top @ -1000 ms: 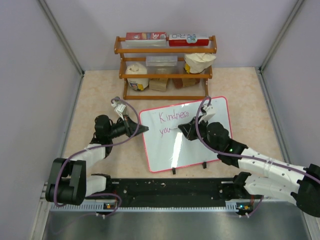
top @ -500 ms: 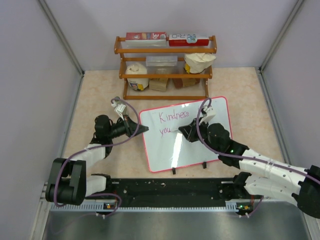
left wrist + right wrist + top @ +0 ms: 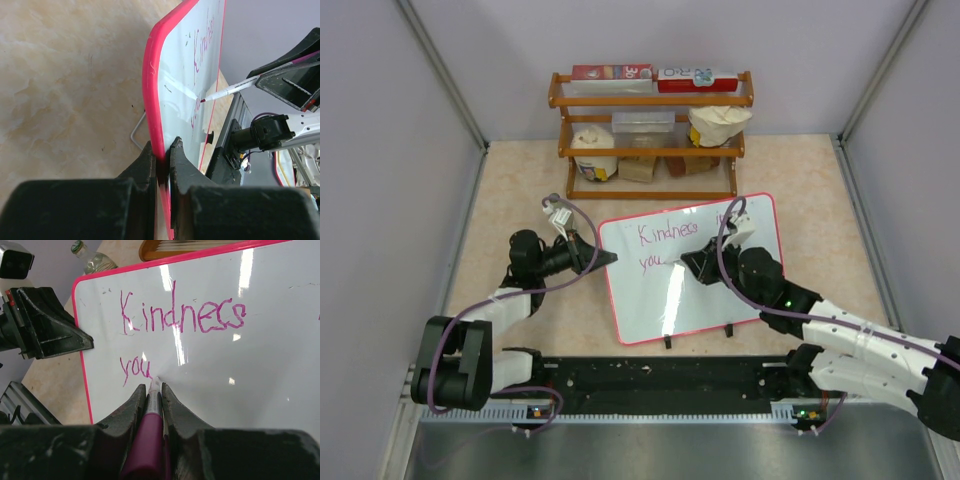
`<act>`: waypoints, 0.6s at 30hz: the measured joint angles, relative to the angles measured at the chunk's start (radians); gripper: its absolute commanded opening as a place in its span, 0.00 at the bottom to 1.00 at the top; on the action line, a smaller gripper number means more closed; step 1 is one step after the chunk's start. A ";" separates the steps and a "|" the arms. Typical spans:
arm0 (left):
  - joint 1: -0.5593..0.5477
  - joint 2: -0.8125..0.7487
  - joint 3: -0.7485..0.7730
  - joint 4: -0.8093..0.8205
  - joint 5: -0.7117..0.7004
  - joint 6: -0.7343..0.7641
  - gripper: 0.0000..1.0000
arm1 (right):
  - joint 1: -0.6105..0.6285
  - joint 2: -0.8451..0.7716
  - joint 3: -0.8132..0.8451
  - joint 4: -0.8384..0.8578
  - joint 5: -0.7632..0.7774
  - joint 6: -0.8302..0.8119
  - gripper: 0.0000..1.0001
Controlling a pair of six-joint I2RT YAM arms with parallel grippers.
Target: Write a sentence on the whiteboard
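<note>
The whiteboard (image 3: 705,300), white with a red-pink frame, stands tilted on the table. My left gripper (image 3: 607,258) is shut on its left edge, the frame pinched between the jaws (image 3: 161,159). My right gripper (image 3: 153,388) is shut on a magenta marker (image 3: 149,440). The marker's tip touches the board (image 3: 250,385) just right of "you". The sentence (image 3: 182,317) reads "Kindness" and a partly hidden word starting with "i" on the top line and "you" (image 3: 135,369) below it. In the left wrist view the marker (image 3: 231,90) meets the board (image 3: 182,75) at mid-height.
A wooden rack (image 3: 650,100) with boxes and containers stands behind the board. The board's two black clip feet (image 3: 667,342) face a black rail (image 3: 660,385) at the near edge. Grey walls close in both sides.
The right gripper and marker have crept slightly to the right along the second line. The left gripper and the board have not moved.
</note>
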 measured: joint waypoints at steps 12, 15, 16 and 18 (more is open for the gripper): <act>0.000 0.000 0.000 0.000 0.001 0.000 0.00 | 0.000 0.002 0.023 0.006 0.010 -0.028 0.00; 0.000 0.000 0.000 0.000 0.000 0.000 0.00 | 0.000 0.002 0.029 0.014 0.012 -0.033 0.00; 0.000 0.000 0.000 0.000 0.001 0.000 0.00 | 0.000 0.003 0.029 0.015 0.013 -0.034 0.00; 0.000 0.000 0.000 0.000 0.001 0.000 0.00 | 0.000 0.008 0.029 0.016 0.019 -0.034 0.00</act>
